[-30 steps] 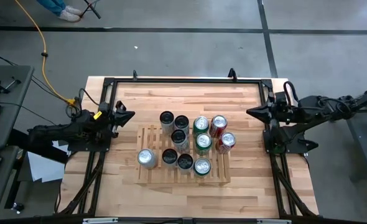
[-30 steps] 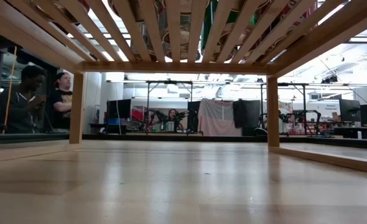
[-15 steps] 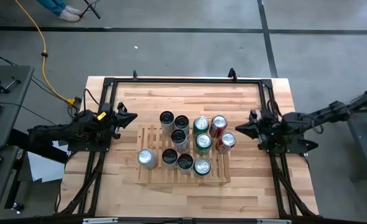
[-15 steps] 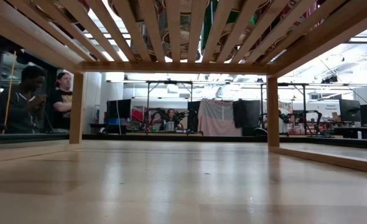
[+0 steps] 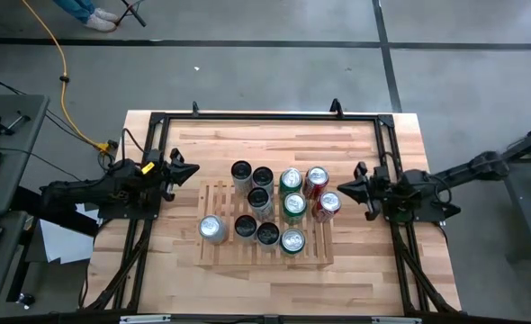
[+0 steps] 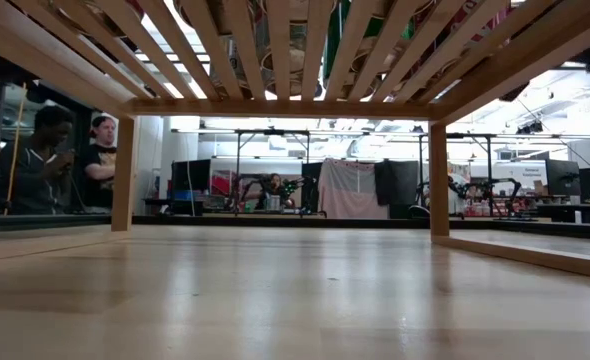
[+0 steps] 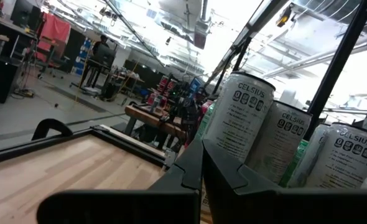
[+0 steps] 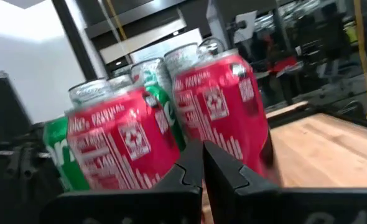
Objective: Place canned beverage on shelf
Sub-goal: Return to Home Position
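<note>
The slatted wooden shelf [image 5: 220,256] lies mid-table, and the low view looks up at its slats [image 6: 275,50] from below. On it stand several cans: dark-topped white ones [image 5: 259,200] [image 7: 242,118], green ones [image 5: 293,206], two red ones [image 5: 328,204] [image 8: 224,106] and a silver-topped one [image 5: 212,229]. My right gripper [image 5: 340,189] [image 8: 202,165] is shut and empty. It hangs just right of the red cans, pointing at them. My left gripper [image 5: 193,171] [image 7: 202,171] is shut and empty, left of the cans.
A black frame [image 5: 265,115] runs around the tabletop [image 5: 274,144], with bare wood on the far side of the cans. People sit in the room beyond the table [image 6: 50,150]. A yellow cable [image 5: 66,81] lies on the floor at the left.
My right gripper has come down from near the table's right edge toward the red cans, moving left and a little toward the near edge as the arm folded. It stays shut. The cans have not moved.
</note>
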